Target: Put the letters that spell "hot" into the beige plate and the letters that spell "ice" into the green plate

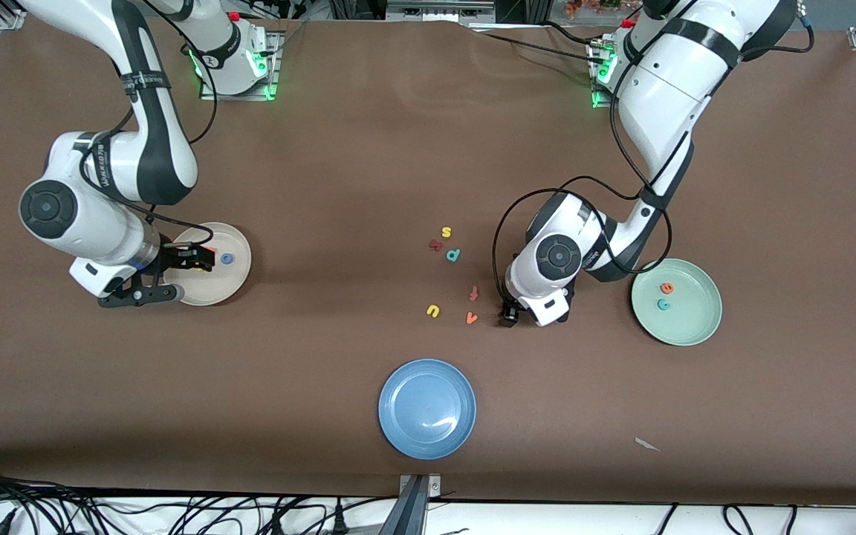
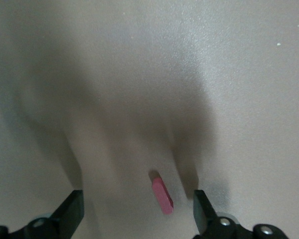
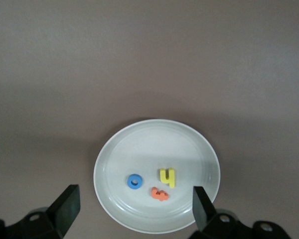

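Left gripper [image 2: 137, 211] sits low over the desk [image 1: 368, 148] near the loose letters, jaws wide, nothing held; the dark red i [image 2: 162, 195] lies flat between the fingers, long axis slanted across the gap. Right gripper [image 3: 134, 206] hovers over the beige plate [image 3: 139, 144], jaws wide & empty; blue o [image 3: 134, 181], yellow h [image 3: 167, 178], orange t [image 3: 159, 194] lie in it. Green plate [image 1: 695, 327] at left arm's end holds orange e [image 1: 667, 287] & teal c [image 1: 663, 304].

Left gripper [image 2: 134, 214]: low over table, fingers [image 2: 72, 211] spread wide, pointing down | Right gripper [image 3: 134, 209]: raised, fingers [image 3: 67, 204] spread, arm bent, moving.
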`<state>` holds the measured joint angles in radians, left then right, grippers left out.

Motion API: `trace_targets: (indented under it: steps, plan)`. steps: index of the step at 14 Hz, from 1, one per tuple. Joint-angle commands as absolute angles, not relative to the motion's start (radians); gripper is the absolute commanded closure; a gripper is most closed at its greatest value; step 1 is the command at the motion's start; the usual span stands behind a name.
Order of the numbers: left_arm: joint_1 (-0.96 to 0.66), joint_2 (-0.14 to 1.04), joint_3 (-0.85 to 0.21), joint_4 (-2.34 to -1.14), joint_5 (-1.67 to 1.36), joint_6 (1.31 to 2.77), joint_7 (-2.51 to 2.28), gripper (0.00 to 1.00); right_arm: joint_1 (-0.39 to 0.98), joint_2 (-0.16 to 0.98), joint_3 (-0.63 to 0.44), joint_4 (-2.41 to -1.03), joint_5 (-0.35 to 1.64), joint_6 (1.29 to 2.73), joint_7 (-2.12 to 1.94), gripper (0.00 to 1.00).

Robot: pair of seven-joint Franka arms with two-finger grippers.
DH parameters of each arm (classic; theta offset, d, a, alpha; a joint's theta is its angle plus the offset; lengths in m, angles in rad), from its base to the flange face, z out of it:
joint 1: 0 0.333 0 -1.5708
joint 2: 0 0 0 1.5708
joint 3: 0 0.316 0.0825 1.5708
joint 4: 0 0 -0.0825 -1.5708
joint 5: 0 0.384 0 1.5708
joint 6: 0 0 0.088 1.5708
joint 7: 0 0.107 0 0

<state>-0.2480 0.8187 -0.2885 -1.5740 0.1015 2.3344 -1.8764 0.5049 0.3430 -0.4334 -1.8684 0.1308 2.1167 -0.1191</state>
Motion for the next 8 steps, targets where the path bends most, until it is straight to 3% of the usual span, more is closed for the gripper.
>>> trace_targets:
  steps: [1,3,8]
  plan:
    - [-0.265,0.834,-0.275,-1.543,0.091,2.332,-1.899,0.17,0.503,0.318,-0.439,-1.826,0.14,2.089,-0.109,0.0]
    - [-0.265,0.834,-0.275,-1.543,0.091,2.335,-1.901,0.22,0.503,0.304,-0.451,-1.775,0.14,2.056,-0.069,0.0]
    - [-0.265,0.834,-0.273,-1.543,0.092,2.335,-1.922,0.43,0.503,0.278,-0.483,-1.632,0.14,1.813,0.002,0.0]
